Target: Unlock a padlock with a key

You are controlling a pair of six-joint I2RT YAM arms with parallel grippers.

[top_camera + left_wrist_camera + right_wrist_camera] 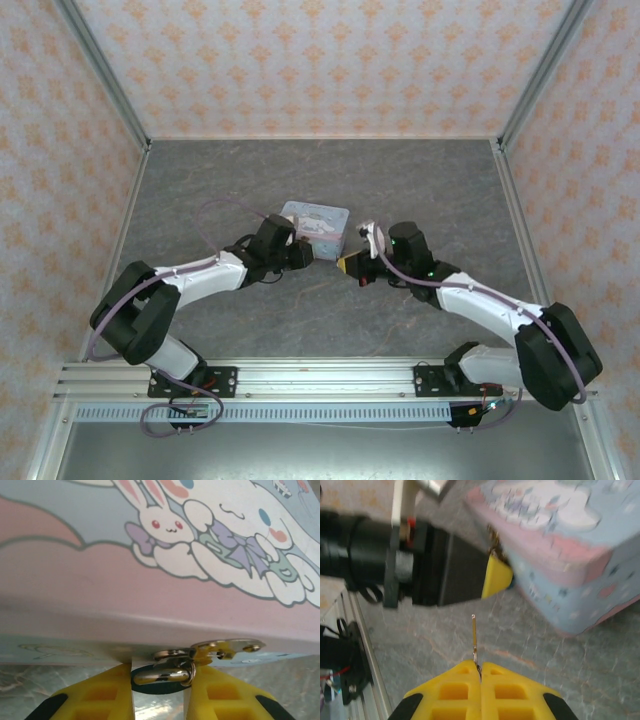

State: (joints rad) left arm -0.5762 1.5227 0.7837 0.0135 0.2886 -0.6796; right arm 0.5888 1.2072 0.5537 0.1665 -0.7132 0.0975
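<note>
Padlock (159, 687) hung from hasp (225, 647) on front edge of pastel tin (318, 220). Tin sat mid-table (250, 180). Left gripper (314, 254) at tin front, yellow fingers (100, 697) narrowly apart, clamped against both sides of padlock. Right gripper (480, 666) fully closed, pinching key (474, 632). Key shaft pointed toward left gripper, not touching it.

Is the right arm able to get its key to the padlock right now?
Probably yes. The right claw grips the key, aimed at the tin's front, with only table between. The left claw pinches the padlock there, though; its keyhole isn't visible, so the fingers may block it.
</note>
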